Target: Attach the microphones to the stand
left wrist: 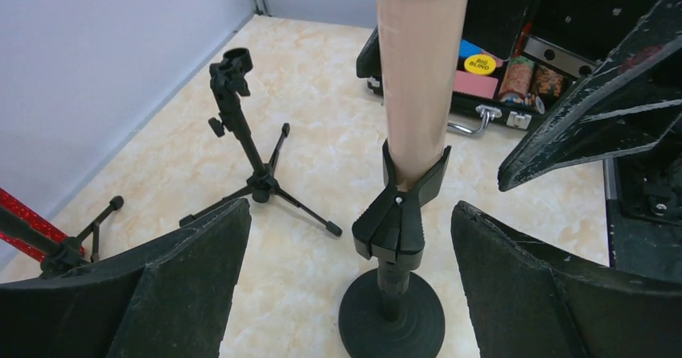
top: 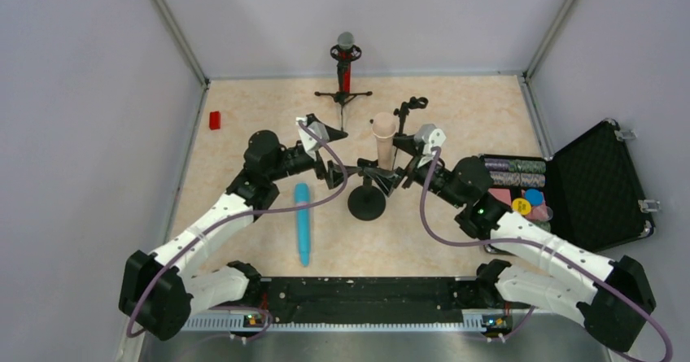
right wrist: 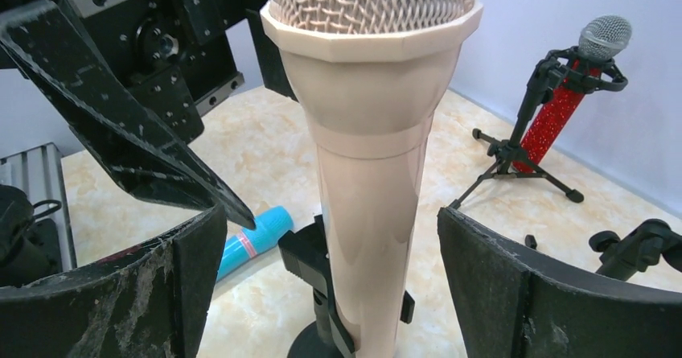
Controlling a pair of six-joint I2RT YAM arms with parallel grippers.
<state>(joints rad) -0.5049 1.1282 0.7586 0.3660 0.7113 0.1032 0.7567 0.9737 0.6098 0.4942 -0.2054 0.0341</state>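
Peach mic (right wrist: pixel 366 173) is standing upright between my two grippers, its lower end sitting in the black clip (left wrist: pixel 400 221) of the round-based stand (top: pixel 366 202). I am seeing the left gripper (left wrist: pixel 350 209) spread wide, one finger on each side of the clip and neither touching it. The right gripper (right wrist: pixel 330 213) is likewise gaping, its fingers flanking the mic body with clear gaps on both sides, so neither hand is pinching anything. The two are facing each other across the stand, each one's fingers showing in the other's wrist view. Just left of the stand's base, the blue mic (top: pixel 303 224) is lying flat on the table (top: pixel 244 126), roughly lengthwise from near to far. Beyond the grippers, an empty tripod stand (top: pixel 407 110) is sitting just behind the peach mic. Farther back, the red mic (top: pixel 346 65) is resting upright in its own tripod stand near the rear wall. An open case (top: pixel 586 183) with chips is lying off to the right.
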